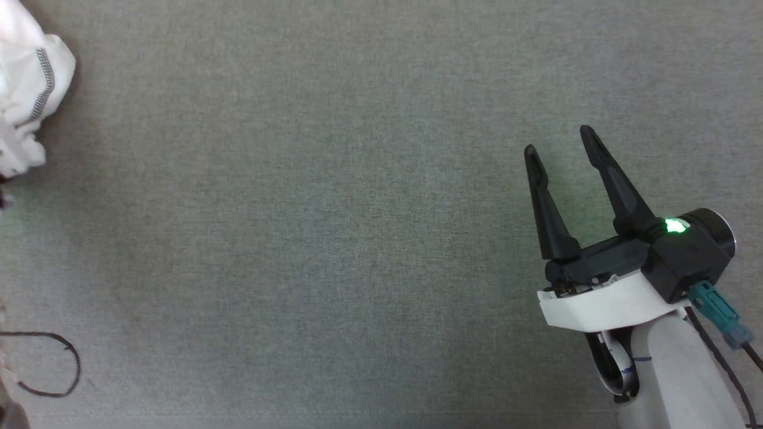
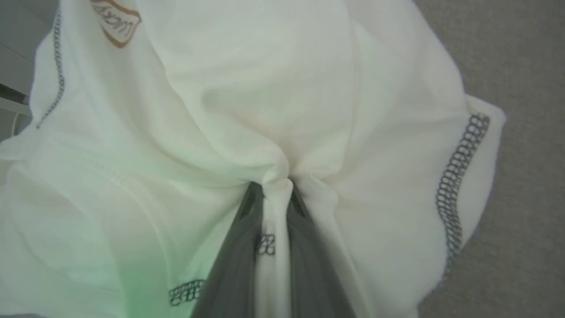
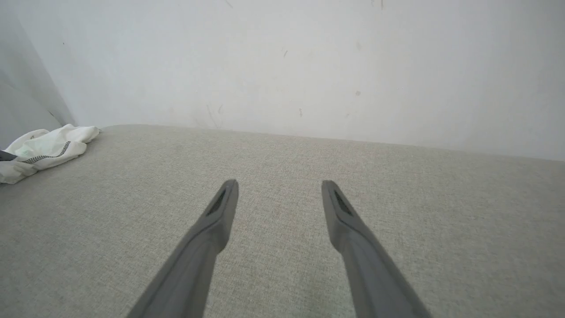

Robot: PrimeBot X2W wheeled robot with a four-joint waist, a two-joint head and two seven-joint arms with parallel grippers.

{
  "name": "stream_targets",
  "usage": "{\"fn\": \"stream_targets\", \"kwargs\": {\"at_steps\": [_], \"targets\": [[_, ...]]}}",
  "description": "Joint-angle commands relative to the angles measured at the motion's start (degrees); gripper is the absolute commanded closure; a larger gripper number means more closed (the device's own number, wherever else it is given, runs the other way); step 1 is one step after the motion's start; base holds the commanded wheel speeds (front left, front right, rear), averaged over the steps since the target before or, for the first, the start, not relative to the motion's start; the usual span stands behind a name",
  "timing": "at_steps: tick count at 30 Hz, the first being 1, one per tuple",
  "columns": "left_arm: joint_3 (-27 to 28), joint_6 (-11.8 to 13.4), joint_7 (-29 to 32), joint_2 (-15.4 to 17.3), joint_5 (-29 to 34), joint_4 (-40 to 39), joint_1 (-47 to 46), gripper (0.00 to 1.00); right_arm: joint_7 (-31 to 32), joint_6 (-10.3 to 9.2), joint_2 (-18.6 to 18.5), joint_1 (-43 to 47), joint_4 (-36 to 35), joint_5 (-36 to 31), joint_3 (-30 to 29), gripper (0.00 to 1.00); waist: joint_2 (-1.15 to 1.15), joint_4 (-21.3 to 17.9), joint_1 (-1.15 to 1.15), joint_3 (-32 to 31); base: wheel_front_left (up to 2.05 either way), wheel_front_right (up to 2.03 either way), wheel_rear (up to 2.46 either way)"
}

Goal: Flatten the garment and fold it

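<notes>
The garment (image 2: 273, 88) is a crumpled white shirt with dark grey stitched seams and a tan patch. It fills the left wrist view, where my left gripper (image 2: 276, 187) is shut on a pinched fold of the cloth. In the head view the garment (image 1: 27, 95) bunches at the far left edge. From the right wrist view the garment (image 3: 44, 148) lies far off to the left. My right gripper (image 1: 559, 142) hovers open over bare fabric at the right, fingers spread, nothing between them; the right gripper (image 3: 279, 185) points toward the back wall.
A grey fabric surface (image 1: 310, 226) stretches across the head view. A thin black cable loop (image 1: 59, 363) lies at the lower left. A pale wall (image 3: 309, 62) rises behind the surface's far edge.
</notes>
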Motion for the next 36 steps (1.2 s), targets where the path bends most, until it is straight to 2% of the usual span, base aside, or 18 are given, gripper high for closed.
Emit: {"fn": "stream_targets", "kwargs": {"at_steps": [1,3,7,11,14,20,23,27,33,36], "targets": [[-1.0,0.8,-2.7,-1.6,1.1,0.7,2.9,1.0,-0.3,-0.12,0.1,0.0,0.4,0.4,0.0,0.0,0.0,1.4,-0.02,-4.7,0.0,0.0,0.0],[-1.0,2.2,-9.7,-1.3,2.2,-2.0,2.9,1.0,-0.3,-0.12,0.1,0.8,1.0,0.9,-0.1,0.0,0.0,1.9,-0.02,-7.4,0.0,0.0,0.0],[-1.8,3.3,-21.9,-1.3,4.2,-5.7,3.1,1.0,-0.3,-0.12,0.1,2.5,2.1,1.9,-0.3,0.0,0.0,2.7,-0.02,-13.6,0.0,0.0,0.0],[-3.0,2.9,-32.6,-1.4,5.8,-7.8,2.6,1.0,-0.3,-0.12,0.1,4.8,2.9,2.7,-0.9,0.0,0.0,3.2,-0.02,-19.1,0.0,0.0,0.0],[-3.4,2.5,-37.1,-2.0,6.1,-9.2,1.7,1.0,-0.3,-0.12,0.1,6.7,3.3,3.2,-1.8,0.0,0.0,3.1,-0.02,-22.3,0.0,0.0,0.0],[-3.6,1.5,-38.8,-5.3,6.5,-17.3,1.9,1.0,-0.3,-0.12,0.1,10.1,3.4,3.6,-4.5,0.0,0.0,2.3,-0.02,-26.3,0.0,0.0,0.0],[-3.9,1.1,-38.8,-8.3,7.0,-23.4,3.6,1.0,-0.3,-0.12,0.1,11.0,3.3,3.3,-5.4,0.0,0.0,1.0,-0.02,-27.2,0.0,0.0,0.0],[-6.1,0.4,-38.8,-13.4,7.7,-28.5,6.2,1.0,-0.3,-0.12,0.1,11.3,2.9,3.1,-6.0,0.0,0.0,-1.9,-0.02,-27.5,0.0,0.0,0.0],[-10.3,-0.6,-38.8,-22.2,6.8,-32.1,9.4,1.0,-0.3,-0.12,0.1,11.2,2.8,3.2,-6.5,0.0,0.0,-6.8,-0.02,-26.6,0.0,0.0,0.0],[-12.9,-1.4,-38.8,-25.1,5.5,-32.9,11.4,1.0,-0.3,-0.12,0.1,11.2,2.9,3.5,-6.5,0.0,0.0,-9.2,-0.02,-25.7,0.0,0.0,0.0]]}}
